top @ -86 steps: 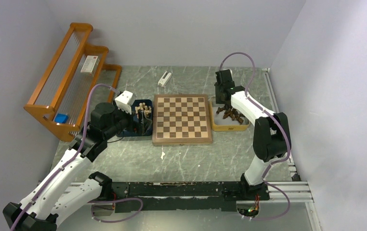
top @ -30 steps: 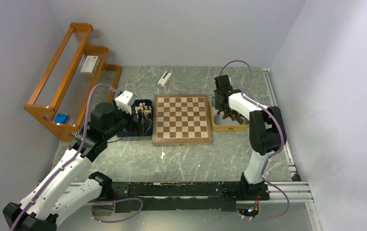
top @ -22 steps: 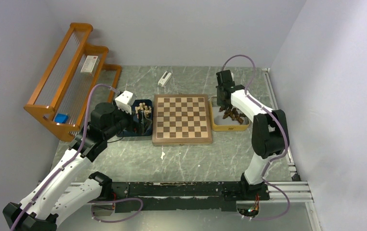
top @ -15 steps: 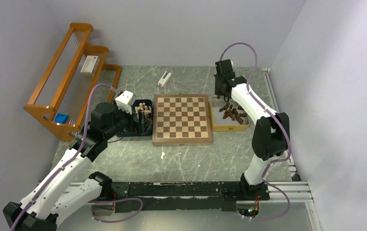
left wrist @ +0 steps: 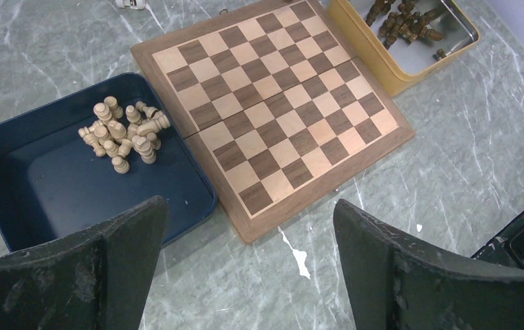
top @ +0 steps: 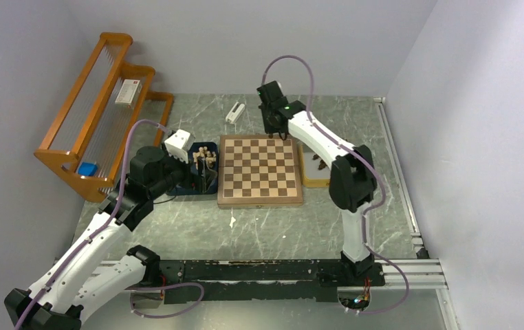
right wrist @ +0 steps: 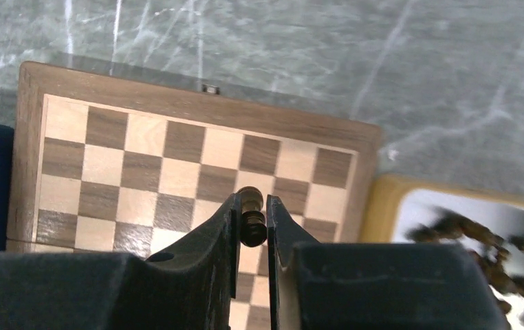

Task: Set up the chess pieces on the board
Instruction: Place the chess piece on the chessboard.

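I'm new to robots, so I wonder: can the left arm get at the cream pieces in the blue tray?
Probably yes. The left arm has its jaws open by the tray, the cream pieces lie uncovered, and the right arm is away over the board.

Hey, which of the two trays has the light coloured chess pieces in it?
The dark blue tray, left of the board, holds the cream pieces heaped together. The yellow tray on the board's right holds dark brown pieces.

Top view: we look down from high at near side, whole table (top: 280,227) seen. Left wrist: we look slantwise down from left on board (left wrist: 273,103), farther off. Right wrist: we hang close over board's far edge. All share board.
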Motion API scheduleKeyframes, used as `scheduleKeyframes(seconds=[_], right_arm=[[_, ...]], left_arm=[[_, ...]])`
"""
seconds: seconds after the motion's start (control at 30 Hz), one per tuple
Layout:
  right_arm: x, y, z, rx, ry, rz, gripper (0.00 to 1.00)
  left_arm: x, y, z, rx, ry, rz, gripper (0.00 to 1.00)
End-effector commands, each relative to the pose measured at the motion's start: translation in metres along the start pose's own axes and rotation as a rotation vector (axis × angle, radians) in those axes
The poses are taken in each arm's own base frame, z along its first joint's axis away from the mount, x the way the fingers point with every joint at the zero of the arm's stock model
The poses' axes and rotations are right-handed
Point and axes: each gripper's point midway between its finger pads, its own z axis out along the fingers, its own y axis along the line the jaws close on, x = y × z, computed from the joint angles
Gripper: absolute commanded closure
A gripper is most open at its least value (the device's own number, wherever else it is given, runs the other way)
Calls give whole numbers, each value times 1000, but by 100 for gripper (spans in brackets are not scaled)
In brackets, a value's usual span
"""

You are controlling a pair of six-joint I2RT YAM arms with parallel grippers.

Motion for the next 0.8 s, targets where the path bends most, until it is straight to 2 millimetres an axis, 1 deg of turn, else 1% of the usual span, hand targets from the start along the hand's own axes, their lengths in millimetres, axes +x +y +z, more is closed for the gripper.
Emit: scheduleKeyframes(seconds=[0.0, 0.07, 0.17, 0.3, 0.53, 0.77], right_arm=[[14, 26, 24, -11, 75, -54, 86], [17, 39, 33, -26, 86, -77, 86], [22, 53, 45, -33, 115, -108, 85], [27, 63, 56, -41, 136, -125, 84], [36, 67, 70, -46, 169, -139, 83], [40, 69, 77, -45, 169, -141, 82]], left_arm=[[-8, -1, -3, -4, -30, 15, 6], [-8, 0, -3, -6, -32, 16, 6], [-9, 0, -4, -6, -34, 16, 6], [-8, 0, -4, -7, -33, 16, 6], [-10, -1, -5, -2, -38, 16, 6], [-10, -1, -5, -2, -39, 16, 6]])
